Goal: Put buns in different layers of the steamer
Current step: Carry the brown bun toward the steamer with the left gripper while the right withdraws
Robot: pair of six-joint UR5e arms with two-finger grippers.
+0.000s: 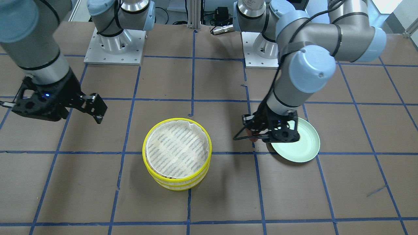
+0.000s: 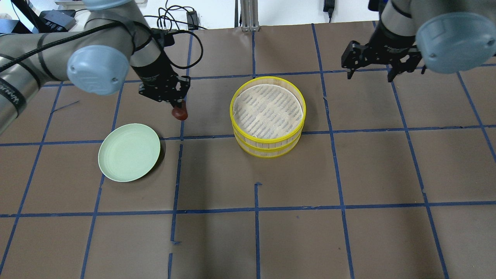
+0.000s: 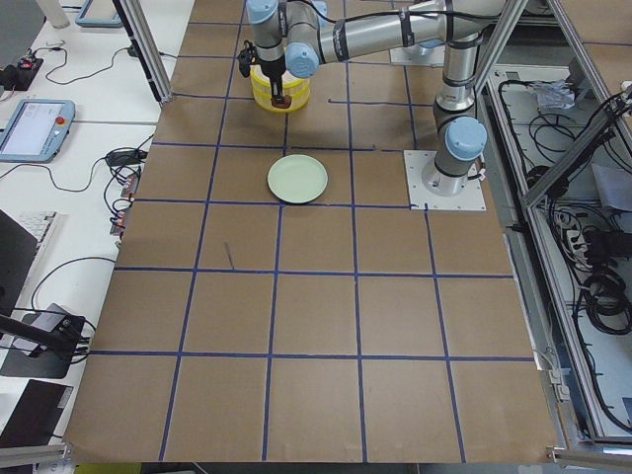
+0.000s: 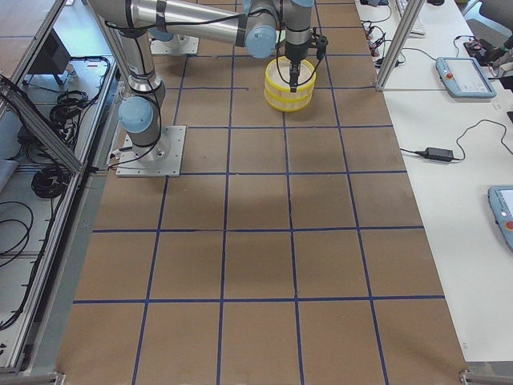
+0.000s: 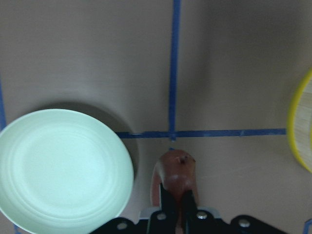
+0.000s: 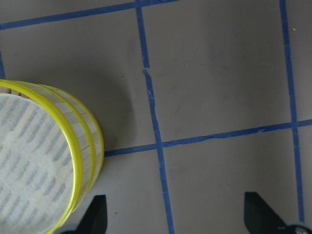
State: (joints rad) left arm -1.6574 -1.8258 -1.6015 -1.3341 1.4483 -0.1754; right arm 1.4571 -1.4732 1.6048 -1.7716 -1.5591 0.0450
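Note:
Two yellow-rimmed steamer layers [image 2: 267, 144] stand stacked at mid-table, and the top layer's mesh liner is bare. They also show in the front view [image 1: 178, 182]. My left gripper [image 2: 179, 105] is shut on the dark reddish-brown bun [image 2: 180, 113]. It holds the bun above the table between the plate and the steamer. The left wrist view shows the bun [image 5: 174, 170] pinched between the fingers. My right gripper [image 2: 368, 73] is open and empty, hanging behind and to the right of the steamer. The white bun shows in no view.
An empty pale green plate [image 2: 129, 152] lies on the table left of the steamer, close below the left gripper; it also shows in the left wrist view [image 5: 58, 170]. Brown paper with blue tape lines covers the table.

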